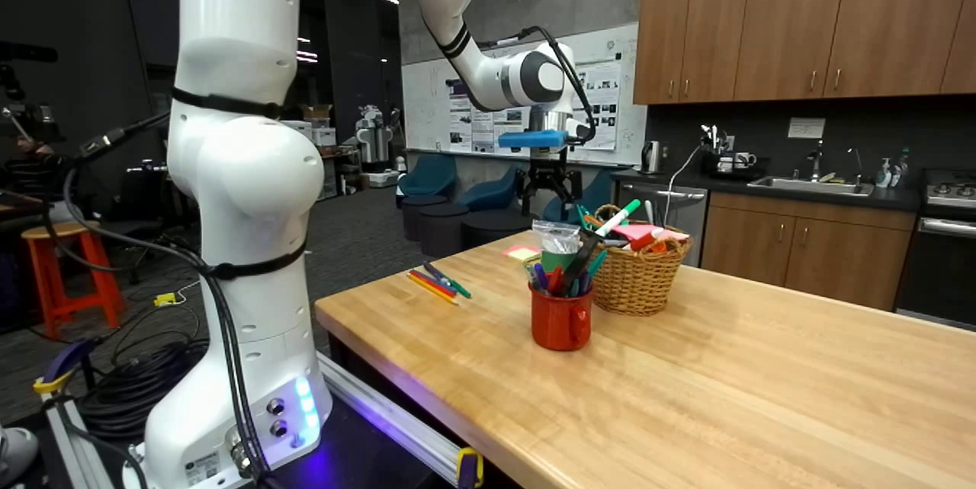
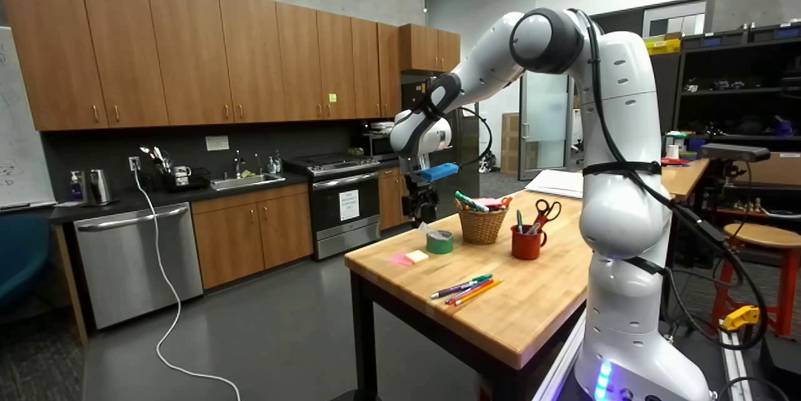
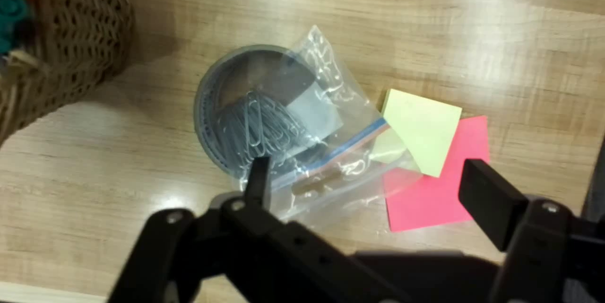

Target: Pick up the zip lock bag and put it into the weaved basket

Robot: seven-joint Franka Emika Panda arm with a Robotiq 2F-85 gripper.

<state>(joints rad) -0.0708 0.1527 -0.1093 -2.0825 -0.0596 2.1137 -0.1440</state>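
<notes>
Wood surface (image 3: 71,227) lies under spread, empty tool (image 3: 366,173); prob best descend slow, pinch bag (image 3: 331,147) below by its loose end, w/o snagging green roll (image 2: 440,244).

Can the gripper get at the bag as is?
Likely yes: the gripper is open above the bag, with nothing seen lying on top of the bag. The basket stands off to one side.
</notes>
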